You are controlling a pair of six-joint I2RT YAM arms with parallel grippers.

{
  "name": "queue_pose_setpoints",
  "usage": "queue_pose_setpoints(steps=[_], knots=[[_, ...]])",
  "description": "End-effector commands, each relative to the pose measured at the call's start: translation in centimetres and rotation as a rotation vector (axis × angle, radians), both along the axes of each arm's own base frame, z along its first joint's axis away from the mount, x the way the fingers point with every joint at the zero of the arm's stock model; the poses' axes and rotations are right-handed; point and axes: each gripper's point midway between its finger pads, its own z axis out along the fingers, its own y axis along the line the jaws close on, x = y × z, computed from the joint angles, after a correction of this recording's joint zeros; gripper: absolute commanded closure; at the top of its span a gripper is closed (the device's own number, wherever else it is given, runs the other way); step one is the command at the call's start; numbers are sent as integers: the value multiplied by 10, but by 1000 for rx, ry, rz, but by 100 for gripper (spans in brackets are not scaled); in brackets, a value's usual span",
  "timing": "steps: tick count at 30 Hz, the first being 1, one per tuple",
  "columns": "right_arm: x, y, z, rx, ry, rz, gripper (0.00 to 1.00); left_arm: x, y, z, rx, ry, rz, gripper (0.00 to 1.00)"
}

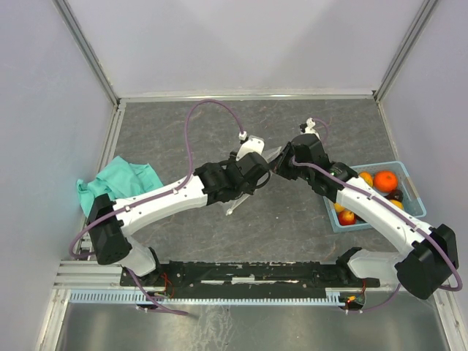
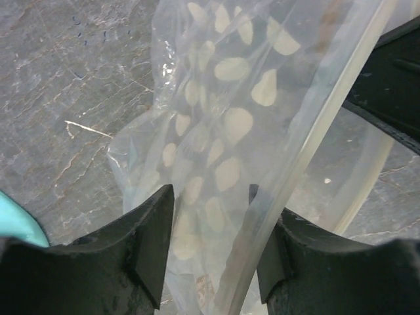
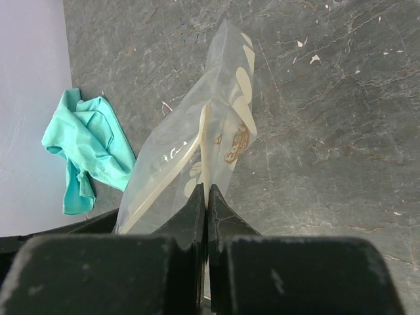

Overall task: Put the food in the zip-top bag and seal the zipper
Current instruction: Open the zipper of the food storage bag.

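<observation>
- Two grippers meet over mid-table, with the zip-top bag (image 3: 216,111) hung off the surface between them. The teal cloth (image 1: 121,179) at far left is well apart and not involved.
- The left gripper (image 2: 210,193) has its jaws apart, and the dotted bag film runs up between them. The gap looks too wide for a pinch, so it is not holding yet.
- The zipper (image 2: 307,154) is a whitish strip whose long axis runs diagonally from beside the left gripper's right finger up toward the right arm.
- The right gripper (image 3: 207,197) is clamped tight on the bag's top edge at the zipper strip, and the bag hangs off that grip.
- The food (image 1: 385,180) is all in the blue basket (image 1: 414,197) at far right, with none in the bag. It sits beside the right arm, which is nearer but busy, so the left probably needs a grip first.
</observation>
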Motion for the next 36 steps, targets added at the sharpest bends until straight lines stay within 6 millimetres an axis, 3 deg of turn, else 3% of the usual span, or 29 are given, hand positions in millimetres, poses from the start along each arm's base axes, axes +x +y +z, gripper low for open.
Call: queue_pose_setpoints(steps=[1,4,8,11,18,25,31,36], knots=[[-1,2,9,4,-37,30,98,7,13,15,27,-56,51,47],[-1,2,6,-13,-35,39,97,9,20,28,41,-83,71,58],[-1,3,6,-19,-40,52,93,9,25,42,39,-97,83,82],[-2,9,7,4,-26,71,81,8,22,46,5,-92,94,96],[-5,28,15,92,4,112,55,12,24,43,-63,-100,201,97],[-8,43,28,113,4,156,42,19,27,40,-128,-133,313,97],[-17,54,23,80,9,203,43,25,22,41,-153,-154,358,97],[-18,36,0,-50,22,192,56,28,32,48,-120,-189,370,97]])
